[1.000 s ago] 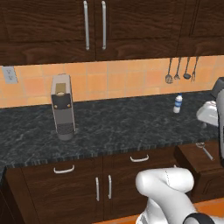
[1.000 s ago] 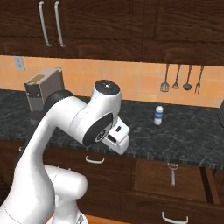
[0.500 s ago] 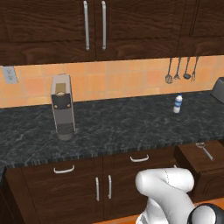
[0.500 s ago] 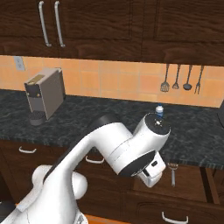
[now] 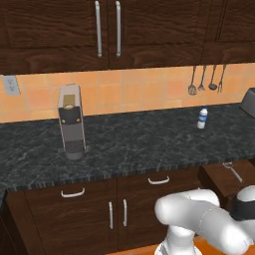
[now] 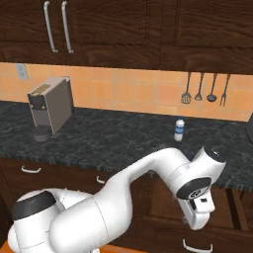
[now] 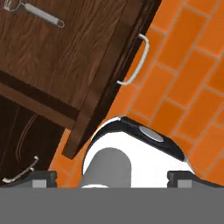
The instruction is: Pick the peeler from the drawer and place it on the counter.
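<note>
Arm folded low, hand aimed down beside open drawer [image 7: 57,57].

The peeler [image 7: 37,13] is cut off at the hand view's top left corner — its head barely shows, and in the left base view it is small but visible. The drawer [image 6: 217,207] is largely hidden behind the arm in the right base view. The gripper's fingertips [image 7: 41,178] poke up at the bottom edge, half cropped.
</note>
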Controlling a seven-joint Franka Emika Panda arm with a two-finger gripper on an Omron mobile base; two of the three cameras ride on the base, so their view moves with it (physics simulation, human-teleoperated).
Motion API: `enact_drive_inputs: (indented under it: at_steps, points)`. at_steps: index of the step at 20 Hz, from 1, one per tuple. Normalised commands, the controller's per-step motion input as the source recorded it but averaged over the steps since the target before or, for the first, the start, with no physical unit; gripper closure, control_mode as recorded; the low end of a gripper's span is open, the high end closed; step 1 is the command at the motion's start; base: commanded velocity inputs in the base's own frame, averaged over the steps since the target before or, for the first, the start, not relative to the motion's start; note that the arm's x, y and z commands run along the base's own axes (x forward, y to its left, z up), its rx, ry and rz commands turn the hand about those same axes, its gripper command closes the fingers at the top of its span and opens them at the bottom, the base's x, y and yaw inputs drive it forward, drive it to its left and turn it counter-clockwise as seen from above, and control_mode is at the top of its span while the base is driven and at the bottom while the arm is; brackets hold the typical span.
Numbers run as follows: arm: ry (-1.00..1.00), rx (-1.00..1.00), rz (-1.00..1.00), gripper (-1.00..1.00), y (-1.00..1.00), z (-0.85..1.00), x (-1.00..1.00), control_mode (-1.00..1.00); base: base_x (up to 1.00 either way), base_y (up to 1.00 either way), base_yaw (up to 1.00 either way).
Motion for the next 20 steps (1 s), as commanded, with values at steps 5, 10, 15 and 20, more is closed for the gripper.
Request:
enact_drive_inputs:
  at_steps: [5,10,15,20]
  points:
    - [0.20,0.19,-0.31,-1.00,-0.96,-0.81,0.33,-1.00,0.00,0.00,0.00]
    - [0.13,0.10,-0.25,-1.00,-0.63,-0.77,0.43,-1.00,0.00,0.00,0.00]
    - [0.04,0.01,-0.11,-1.00,-0.38,-0.83,0.51,-1.00,0.00,0.00,0.00]
    - [0.08,0.00,0.00,-1.00,0.00,-0.54,0.36,-1.00,0.00,0.00,0.00]
